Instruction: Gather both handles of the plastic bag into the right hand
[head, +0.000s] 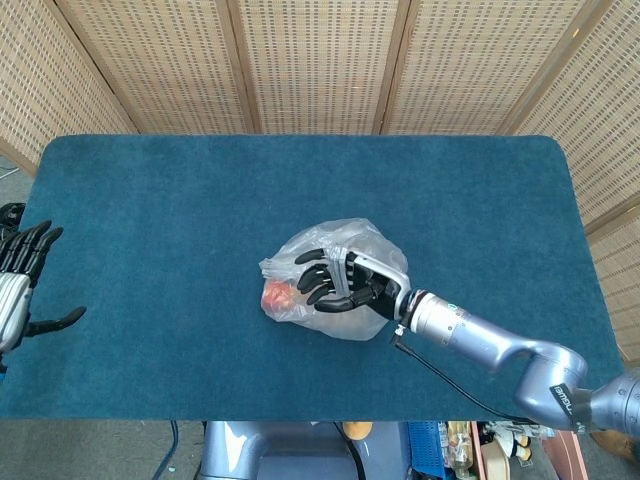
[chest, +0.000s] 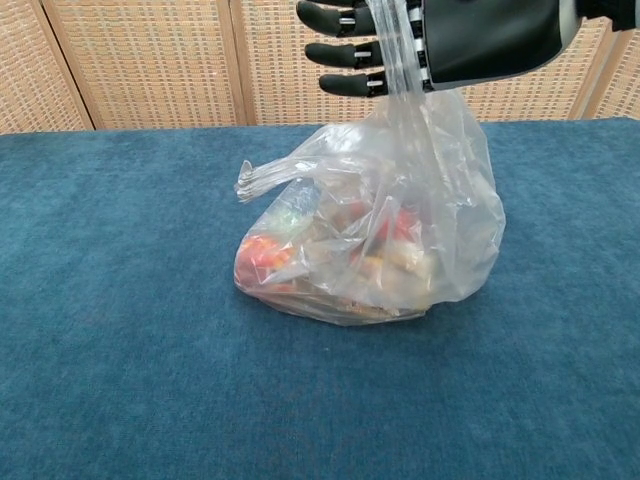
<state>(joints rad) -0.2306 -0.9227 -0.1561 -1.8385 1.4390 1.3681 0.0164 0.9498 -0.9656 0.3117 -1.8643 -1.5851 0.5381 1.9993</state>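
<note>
- The right hand (chest: 470, 40) hangs over the plastic bag (chest: 380, 240), its fingers (chest: 340, 52) partly bent and spread apart, pointing away from the arm.
- One handle (chest: 400, 50) of the bag is looped across those fingers near the palm, drawn taut up from the bag's top; the fingers are not curled around it, so the strap hangs on them rather than being clenched.
- The second handle (chest: 262, 178) sticks out free below the fingertips and on the side they point toward, touching no finger.
- The bag sits on the blue table (head: 150, 200), bulging with red and yellowish contents directly beneath the right fingers.
- In the head view the right hand (head: 345, 285) lies over the bag's top.
- The left hand (head: 20, 275) is at the table's edge, well apart from the bag, fingers extended and spread, holding nothing.
</note>
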